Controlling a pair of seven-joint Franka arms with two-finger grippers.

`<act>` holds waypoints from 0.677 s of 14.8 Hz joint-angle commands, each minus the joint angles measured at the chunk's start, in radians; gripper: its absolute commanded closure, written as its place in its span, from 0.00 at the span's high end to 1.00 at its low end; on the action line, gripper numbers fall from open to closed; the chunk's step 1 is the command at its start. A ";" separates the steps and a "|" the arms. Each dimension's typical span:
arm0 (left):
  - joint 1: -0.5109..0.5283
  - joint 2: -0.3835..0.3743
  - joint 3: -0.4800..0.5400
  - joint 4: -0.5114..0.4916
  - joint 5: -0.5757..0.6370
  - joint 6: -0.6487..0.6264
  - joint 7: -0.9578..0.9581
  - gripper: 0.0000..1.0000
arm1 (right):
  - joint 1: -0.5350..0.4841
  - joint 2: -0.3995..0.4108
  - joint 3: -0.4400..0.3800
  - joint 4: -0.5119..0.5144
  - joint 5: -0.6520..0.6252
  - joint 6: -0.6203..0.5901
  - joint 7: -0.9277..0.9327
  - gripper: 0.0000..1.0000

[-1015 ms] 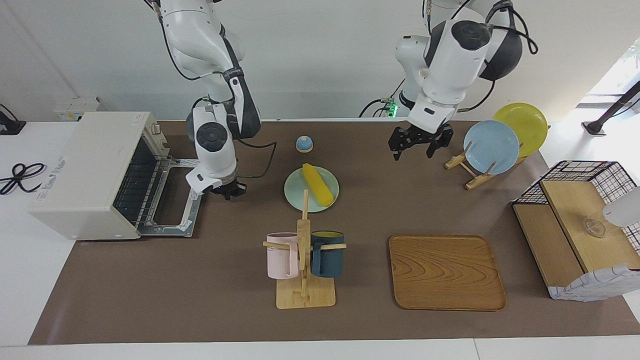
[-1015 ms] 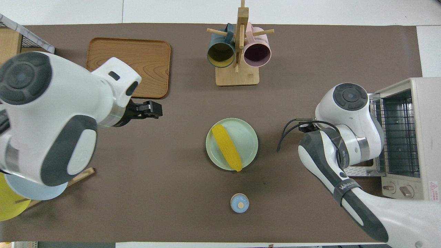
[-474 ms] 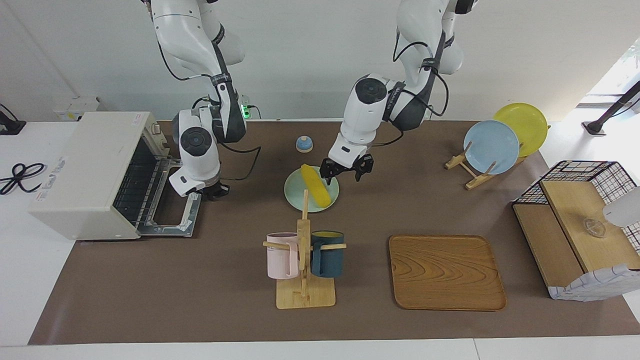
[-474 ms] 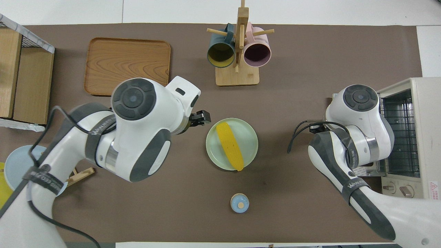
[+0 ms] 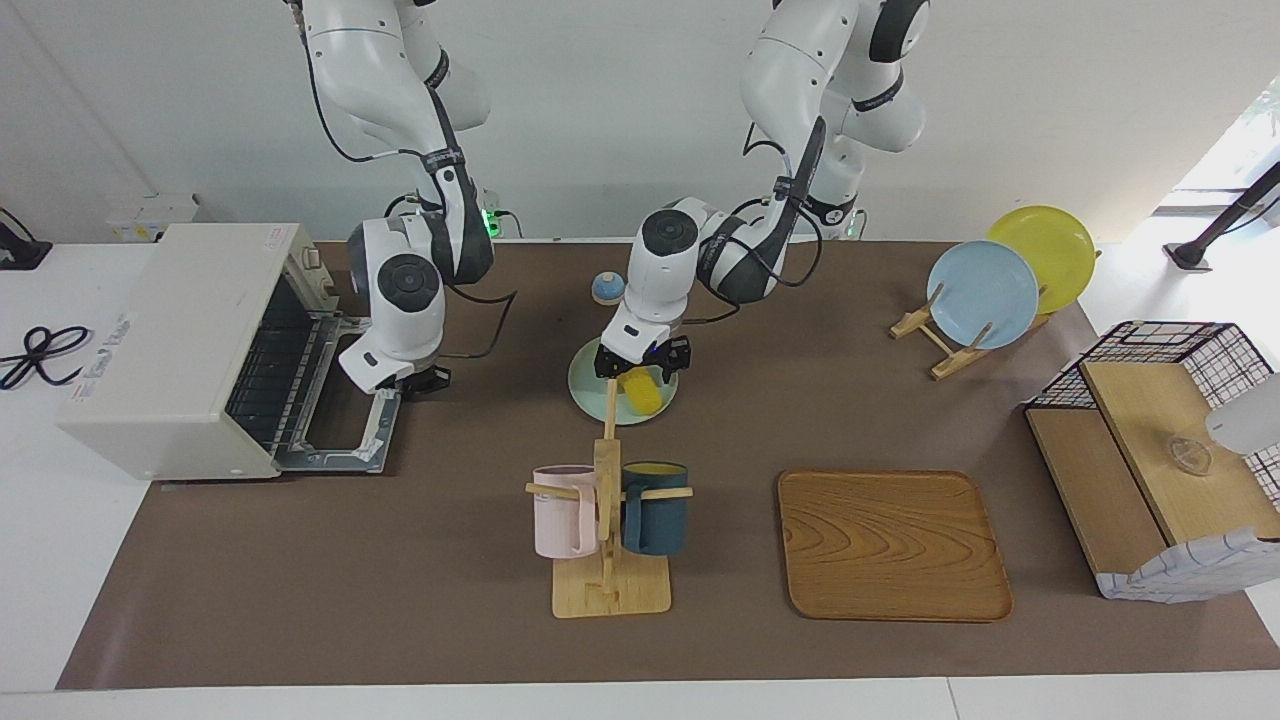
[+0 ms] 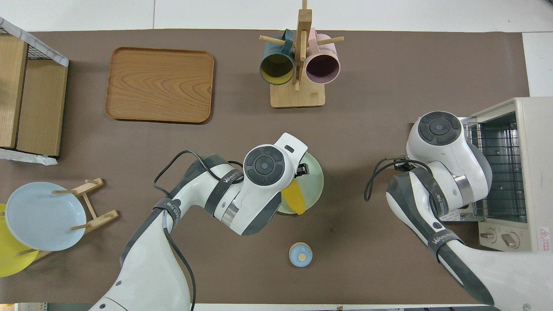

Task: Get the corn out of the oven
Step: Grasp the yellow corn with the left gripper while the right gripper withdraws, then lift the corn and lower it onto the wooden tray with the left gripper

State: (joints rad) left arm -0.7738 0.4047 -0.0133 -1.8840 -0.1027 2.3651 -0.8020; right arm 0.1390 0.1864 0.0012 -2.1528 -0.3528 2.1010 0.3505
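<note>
We see our left pincer (image 5: 641, 364) open astride the corn (image 5: 643, 393) on the plate (image 5: 590, 395); our right pincer (image 5: 425, 379), state unclear, waits by the oven (image 5: 170, 345).

From overhead the left arm's wrist covers most of the corn (image 6: 295, 199) and about half the green plate (image 6: 314, 181), so only the cob's tip pokes out. Right gripper (image 5: 427, 380) sits by the oven (image 5: 180, 340) door; can't make out its fingers. Yellow plate (image 6: 6, 259) is cut off at the edge.

Left arm's wrist over the green plate (image 6: 316, 181) hiding most of the corn (image 6: 294, 199), open oven (image 6: 505, 172) at right arm's end
</note>
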 commanded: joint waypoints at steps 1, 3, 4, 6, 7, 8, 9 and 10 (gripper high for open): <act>-0.018 -0.014 0.019 -0.012 -0.014 0.010 -0.006 0.24 | -0.025 -0.027 -0.009 0.066 -0.060 -0.111 -0.071 0.00; -0.016 -0.014 0.023 -0.009 -0.014 -0.021 -0.006 0.00 | -0.035 -0.038 -0.009 0.122 -0.060 -0.186 -0.140 0.00; -0.013 -0.014 0.026 0.000 -0.015 -0.052 -0.011 0.00 | -0.047 -0.053 -0.009 0.135 -0.060 -0.209 -0.180 0.00; -0.004 -0.029 0.027 0.003 -0.014 -0.075 -0.009 0.00 | -0.070 -0.094 -0.009 0.139 -0.048 -0.228 -0.249 0.00; 0.007 -0.050 0.036 0.006 -0.014 -0.093 -0.003 0.00 | -0.079 -0.110 -0.009 0.139 -0.046 -0.242 -0.264 0.00; 0.031 -0.072 0.047 0.020 -0.012 -0.119 0.004 0.00 | -0.088 -0.119 -0.009 0.139 -0.045 -0.252 -0.283 0.00; 0.077 -0.092 0.049 0.045 -0.008 -0.157 0.023 0.00 | -0.091 -0.131 -0.009 0.139 -0.045 -0.256 -0.304 0.00; 0.130 -0.095 0.050 0.092 -0.006 -0.202 0.073 0.00 | -0.101 -0.140 -0.009 0.139 -0.045 -0.259 -0.323 0.00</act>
State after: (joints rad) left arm -0.7361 0.3616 0.0331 -1.8441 -0.1029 2.2658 -0.7964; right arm 0.0797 0.0438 0.0017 -2.0194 -0.3539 1.8195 0.0876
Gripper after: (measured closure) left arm 0.467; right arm 0.991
